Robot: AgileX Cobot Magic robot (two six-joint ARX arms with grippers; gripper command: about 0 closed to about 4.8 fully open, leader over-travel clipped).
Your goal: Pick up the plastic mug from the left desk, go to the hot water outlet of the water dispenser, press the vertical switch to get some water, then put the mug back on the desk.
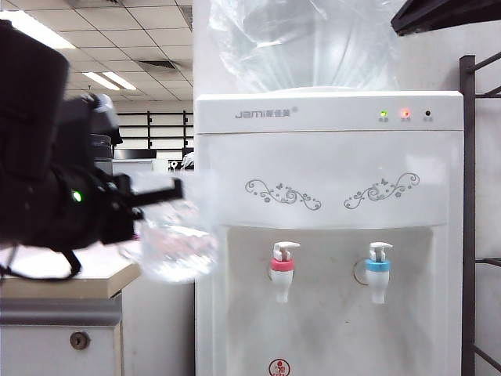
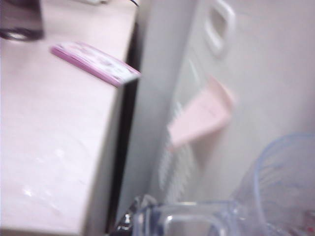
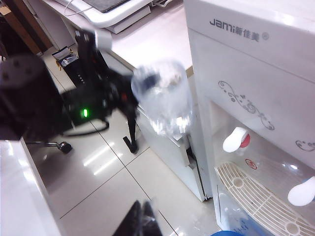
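Observation:
My left gripper (image 1: 156, 194) is shut on the plastic mug (image 1: 174, 244), a clear dimpled cup hanging blurred in the air just off the right edge of the left desk (image 1: 70, 283). The mug (image 3: 165, 101) is left of the water dispenser (image 1: 329, 168) and apart from it. In the left wrist view its handle (image 2: 197, 219) and rim (image 2: 280, 182) fill the corner by the jaws. The hot water outlet (image 1: 282, 276), with a pink-red collar, carries the white vertical switch (image 1: 286, 248); nothing touches it. My right gripper (image 3: 145, 219) is shut and empty, held high.
A blue-collared tap (image 1: 377, 272) sits right of the hot one, above a white drip grille (image 3: 256, 196). On the desk lie a pink box (image 2: 93, 61) and a dark bottle (image 2: 19, 22). A dark metal rack (image 1: 468, 219) stands right of the dispenser.

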